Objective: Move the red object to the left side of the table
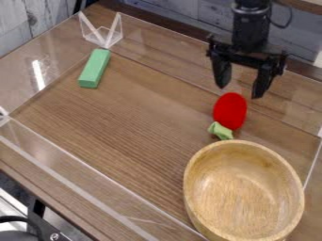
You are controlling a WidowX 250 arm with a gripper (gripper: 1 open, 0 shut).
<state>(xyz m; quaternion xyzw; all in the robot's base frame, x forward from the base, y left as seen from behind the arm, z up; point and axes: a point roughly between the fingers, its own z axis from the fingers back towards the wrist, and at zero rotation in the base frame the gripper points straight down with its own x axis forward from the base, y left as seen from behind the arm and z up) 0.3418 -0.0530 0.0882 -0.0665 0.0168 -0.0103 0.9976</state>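
The red object (229,110) is a small matte rounded toy fruit with a pale green stem end at its lower left; it rests on the brown wood-grain table (126,122), right of centre, just beyond the wooden bowl. My black gripper (247,83) hangs above and slightly behind it with its fingers spread wide and nothing between them. It does not touch the fruit.
A large wooden bowl (246,196) sits at the front right. A plain green block (94,68) lies at the back left. Low clear acrylic walls (51,52) edge the tabletop, with a clear bracket (101,33) at the back.
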